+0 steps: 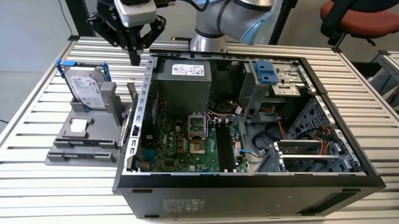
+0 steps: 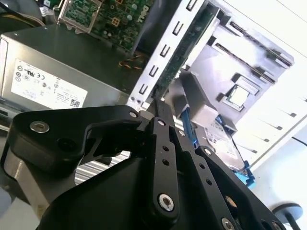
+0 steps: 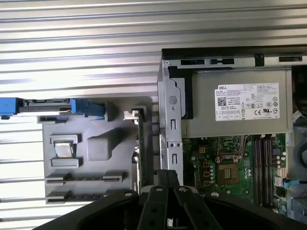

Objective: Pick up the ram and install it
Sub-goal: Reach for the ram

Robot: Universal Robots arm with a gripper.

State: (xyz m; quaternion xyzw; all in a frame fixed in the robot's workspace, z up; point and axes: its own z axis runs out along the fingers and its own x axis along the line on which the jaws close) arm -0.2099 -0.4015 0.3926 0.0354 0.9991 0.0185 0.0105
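Beside the case wall (image 3: pixel 171 120), thin dark-green expansion card on edge in grey holder (image 3: pixel 96 149), gripper (image 1: pixel 134 59) clenched, empty, above it

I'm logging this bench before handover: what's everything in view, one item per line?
computer case: one, black, open, on the table.
power supply: one, grey, inside the case.
motherboard: one, green, on the case floor.
memory slots: several, black, on the motherboard.
fixture: one, grey, at the exterior view's left of the case.
hard drive: one, silver in a blue bracket, upright in the fixture.
expansion card: one, dark green, on edge in the fixture beside the case wall.
ram: in the fixture's long holders.
table: one, silver slats.
chair: one, red seat, behind the table.
arm: one, silver-grey, behind the case.
gripper: one, black, shut, holding nothing, above the expansion card.
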